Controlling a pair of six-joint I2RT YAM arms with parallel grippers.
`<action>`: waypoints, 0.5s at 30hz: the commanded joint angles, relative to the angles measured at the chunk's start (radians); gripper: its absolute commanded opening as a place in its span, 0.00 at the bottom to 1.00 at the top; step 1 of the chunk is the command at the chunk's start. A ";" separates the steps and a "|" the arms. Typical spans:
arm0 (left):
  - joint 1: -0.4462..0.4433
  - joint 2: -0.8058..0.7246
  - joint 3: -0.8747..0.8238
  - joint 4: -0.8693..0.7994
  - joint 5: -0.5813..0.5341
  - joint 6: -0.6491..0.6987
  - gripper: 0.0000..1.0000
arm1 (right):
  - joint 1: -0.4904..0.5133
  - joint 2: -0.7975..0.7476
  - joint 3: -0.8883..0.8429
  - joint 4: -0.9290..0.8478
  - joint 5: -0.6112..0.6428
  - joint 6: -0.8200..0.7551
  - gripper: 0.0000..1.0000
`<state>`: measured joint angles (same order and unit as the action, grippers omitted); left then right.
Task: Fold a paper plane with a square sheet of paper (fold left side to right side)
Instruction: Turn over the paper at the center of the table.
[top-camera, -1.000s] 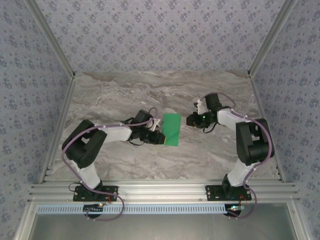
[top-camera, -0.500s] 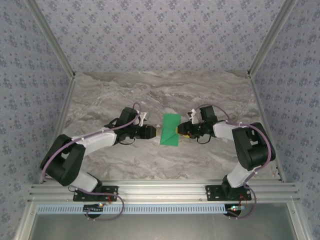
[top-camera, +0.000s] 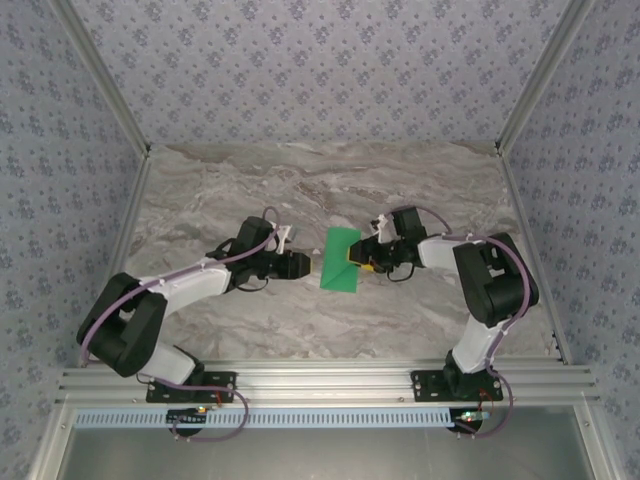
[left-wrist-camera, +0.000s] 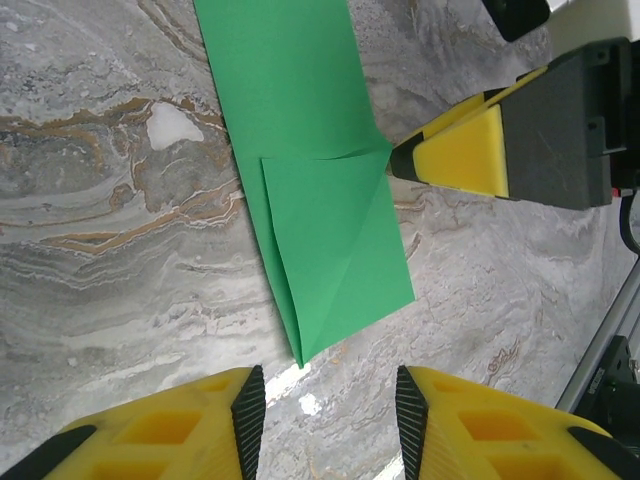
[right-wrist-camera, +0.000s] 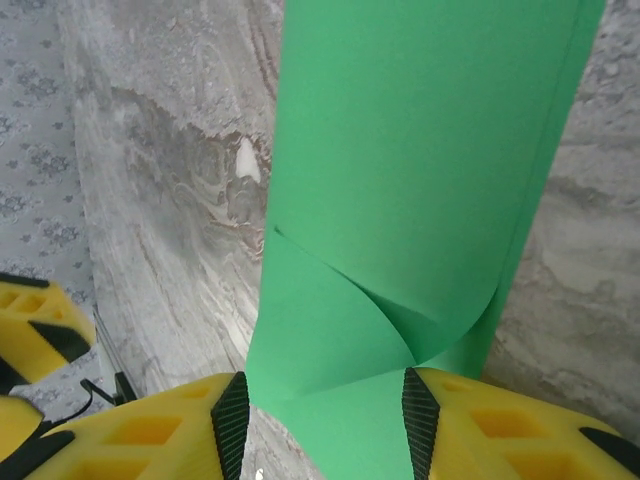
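Here, the left end effector (left-wrist-camera: 325, 405) has its yellow jaws partly apart with nothing between them. The near corner of the sheet of green paper (left-wrist-camera: 300, 120) points at the gap, just short of it. The right end effector (right-wrist-camera: 320, 400) is likewise partly parted, and the paper's edge runs into the space between its jaws without looking pinched. From the left wrist view, its tip touches the paper's far long edge where a flap begins. The paper lies on the marble-patterned tabletop (top-camera: 250, 190), between the two arms. The task looks partway done: the sheet is already a narrow strip with one slanted, slightly lifted flap, but it is no pointed dart yet, so further folds remain.
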<state>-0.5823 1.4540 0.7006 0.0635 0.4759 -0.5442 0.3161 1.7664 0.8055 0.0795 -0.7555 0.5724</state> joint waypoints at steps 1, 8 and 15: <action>0.002 -0.047 -0.013 -0.014 -0.020 0.008 0.41 | 0.006 0.037 0.028 -0.031 0.030 0.039 0.47; 0.004 -0.087 -0.026 -0.045 -0.042 0.022 0.41 | 0.005 0.001 0.023 -0.073 0.075 0.045 0.48; 0.004 -0.093 -0.031 -0.043 -0.045 0.023 0.42 | 0.006 -0.031 -0.001 -0.096 0.106 0.050 0.48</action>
<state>-0.5823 1.3861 0.6785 0.0265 0.4412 -0.5400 0.3180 1.7588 0.8192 0.0216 -0.6785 0.6106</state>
